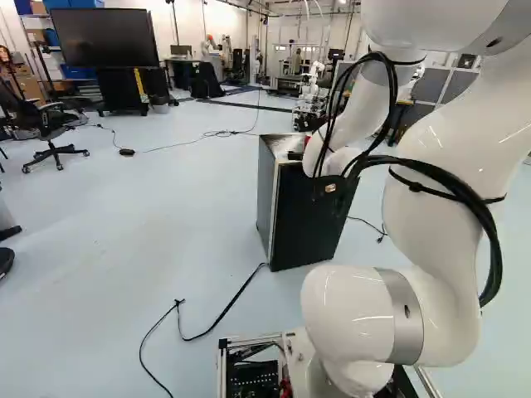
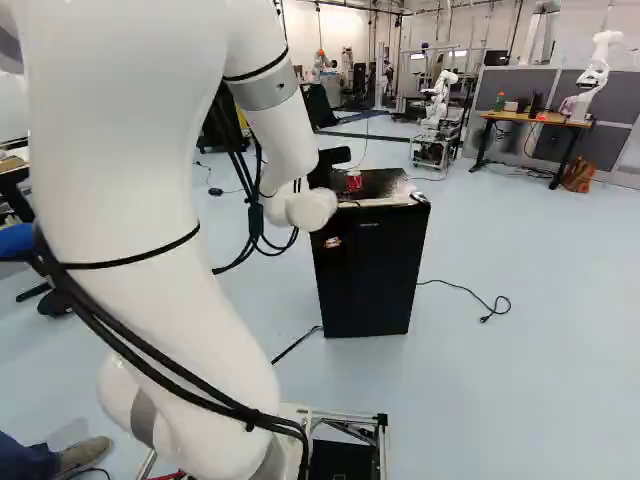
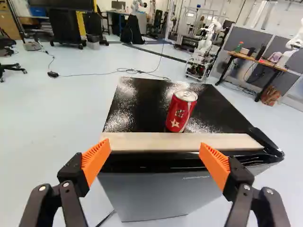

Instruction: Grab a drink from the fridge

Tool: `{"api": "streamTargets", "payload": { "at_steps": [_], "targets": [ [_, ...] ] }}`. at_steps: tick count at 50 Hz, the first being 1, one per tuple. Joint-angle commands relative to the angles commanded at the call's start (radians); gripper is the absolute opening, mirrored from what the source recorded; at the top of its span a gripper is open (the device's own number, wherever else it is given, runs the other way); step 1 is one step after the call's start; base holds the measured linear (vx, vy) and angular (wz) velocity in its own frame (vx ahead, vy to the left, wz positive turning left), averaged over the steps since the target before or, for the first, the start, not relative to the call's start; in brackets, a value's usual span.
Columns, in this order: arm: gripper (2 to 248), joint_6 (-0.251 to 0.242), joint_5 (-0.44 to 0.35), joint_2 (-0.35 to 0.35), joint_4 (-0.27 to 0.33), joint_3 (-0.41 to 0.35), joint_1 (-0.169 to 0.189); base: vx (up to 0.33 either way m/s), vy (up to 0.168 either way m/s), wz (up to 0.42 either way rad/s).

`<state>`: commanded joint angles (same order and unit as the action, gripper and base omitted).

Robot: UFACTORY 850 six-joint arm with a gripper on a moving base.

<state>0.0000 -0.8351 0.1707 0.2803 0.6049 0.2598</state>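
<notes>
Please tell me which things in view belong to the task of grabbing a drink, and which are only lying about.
Belong to the task:
- fridge
- red can, on top of the fridge, probably the drink
- gripper

Only lying about:
- screen
- chair
- desk
- plug on the floor

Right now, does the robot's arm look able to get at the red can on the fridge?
Probably yes: the open gripper faces the upright red can, with only a low-looking pale strip along the near edge of the fridge between them.
</notes>
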Motion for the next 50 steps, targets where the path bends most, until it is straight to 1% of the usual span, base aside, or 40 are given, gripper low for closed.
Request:
{"api": "streamTargets", "payload": {
  "at_steps": [16, 50],
  "targets": [
    [247, 0.000, -0.079, 0.051, -0.066, 0.029, -0.004, 0.000, 0.000, 0.000],
    [247, 0.000, -0.190, 0.236, -0.181, 0.164, -0.021, 0.000, 0.000, 0.000]
  ]
}}
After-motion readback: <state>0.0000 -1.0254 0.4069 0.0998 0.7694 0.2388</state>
